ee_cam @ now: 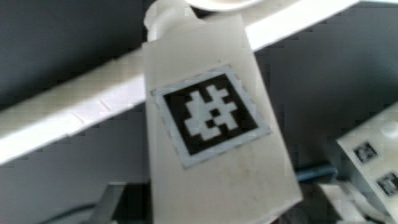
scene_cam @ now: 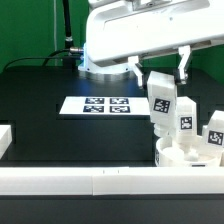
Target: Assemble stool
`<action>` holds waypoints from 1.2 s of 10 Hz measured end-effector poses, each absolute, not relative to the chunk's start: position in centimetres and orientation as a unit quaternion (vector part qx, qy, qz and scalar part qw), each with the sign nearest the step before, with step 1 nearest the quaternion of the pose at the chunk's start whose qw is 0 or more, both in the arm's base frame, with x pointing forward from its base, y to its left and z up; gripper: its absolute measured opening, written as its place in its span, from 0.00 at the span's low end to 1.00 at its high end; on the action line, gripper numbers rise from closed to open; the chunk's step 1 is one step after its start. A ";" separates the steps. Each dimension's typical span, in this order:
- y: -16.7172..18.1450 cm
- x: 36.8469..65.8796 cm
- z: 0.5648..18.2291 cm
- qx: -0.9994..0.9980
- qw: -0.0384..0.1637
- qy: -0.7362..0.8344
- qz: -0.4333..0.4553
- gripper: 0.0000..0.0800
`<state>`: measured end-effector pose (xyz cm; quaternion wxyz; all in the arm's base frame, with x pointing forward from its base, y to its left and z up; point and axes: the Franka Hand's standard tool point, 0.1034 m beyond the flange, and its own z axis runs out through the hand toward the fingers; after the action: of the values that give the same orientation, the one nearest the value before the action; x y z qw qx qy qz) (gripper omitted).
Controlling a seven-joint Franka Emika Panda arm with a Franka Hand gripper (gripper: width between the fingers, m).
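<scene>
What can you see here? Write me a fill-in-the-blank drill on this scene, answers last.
1. The gripper is shut on a ___.
2. The marker board carries ___ tags.
3. The seat under the gripper has a ___ outline.
Answers: leg; four; round.
</scene>
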<state>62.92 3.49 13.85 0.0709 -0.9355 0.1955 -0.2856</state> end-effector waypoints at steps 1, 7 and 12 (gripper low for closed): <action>3.7 63.0 14.3 -0.924 0.064 0.194 -0.325 0.41; 3.9 62.5 13.1 -0.926 0.078 0.194 -0.314 0.41; 4.0 62.0 11.9 -0.930 0.085 0.191 -0.301 0.41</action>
<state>61.96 3.96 11.91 0.0847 -0.9304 0.1915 -0.3008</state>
